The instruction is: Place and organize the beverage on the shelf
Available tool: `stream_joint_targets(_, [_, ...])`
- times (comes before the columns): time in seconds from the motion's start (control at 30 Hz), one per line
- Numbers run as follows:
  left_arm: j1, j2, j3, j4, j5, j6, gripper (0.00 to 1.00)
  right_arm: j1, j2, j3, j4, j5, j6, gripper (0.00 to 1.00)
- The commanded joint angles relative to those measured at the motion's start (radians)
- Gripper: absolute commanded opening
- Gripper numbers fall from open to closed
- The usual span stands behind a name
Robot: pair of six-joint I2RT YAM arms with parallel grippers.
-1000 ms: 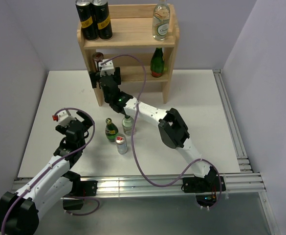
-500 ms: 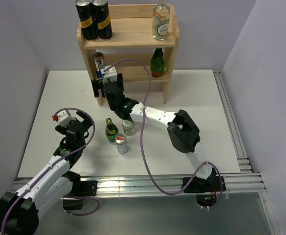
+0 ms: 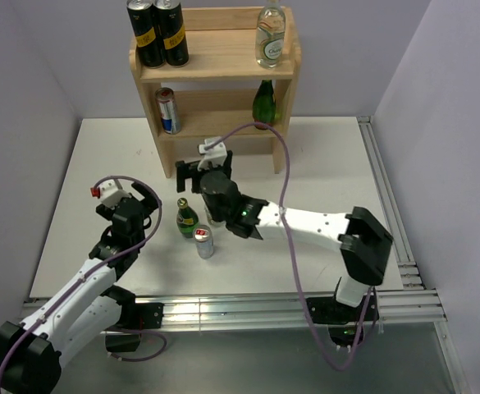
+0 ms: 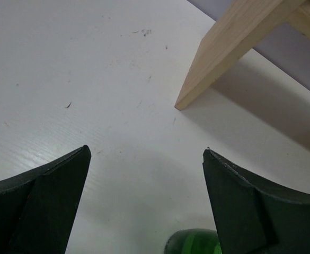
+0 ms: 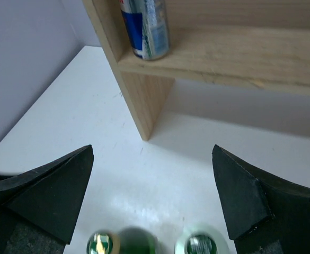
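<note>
Your right gripper hangs spread wide and empty, with the shelf just ahead of it and a blue can on the tier under the top. Your left gripper, also spread and empty, sits nearer you than the shelf, a green bottle just beside it.

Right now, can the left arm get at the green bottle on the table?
Probably yes: the left gripper stands open beside the green bottle, with only bare table between. The right arm hovers close on its far side.
</note>
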Motion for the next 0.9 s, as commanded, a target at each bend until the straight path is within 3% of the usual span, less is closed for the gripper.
stream_joint_targets(0.0, [-0.047, -0.040, 0.075, -0.066, 0.011, -0.002, 0.94, 0.039, -0.149, -0.115, 0.047, 0.124, 0.078, 1.00])
stream_joint_targets(0.37, [-0.256, -0.090, 0.210, -0.267, 0.046, -0.053, 0.99, 0.089, -0.430, -0.458, -0.025, 0.251, 0.215, 1.00])
stream_joint_targets(0.6, [-0.443, -0.031, 0.215, -0.336, -0.033, -0.117, 0.99, 0.088, -0.561, -0.594, -0.068, 0.276, 0.282, 1.00])
stream_joint_targets(0.87, [-0.482, 0.074, 0.173, -0.315, -0.104, -0.165, 0.99, 0.088, -0.619, -0.666, -0.094, 0.288, 0.324, 1.00])
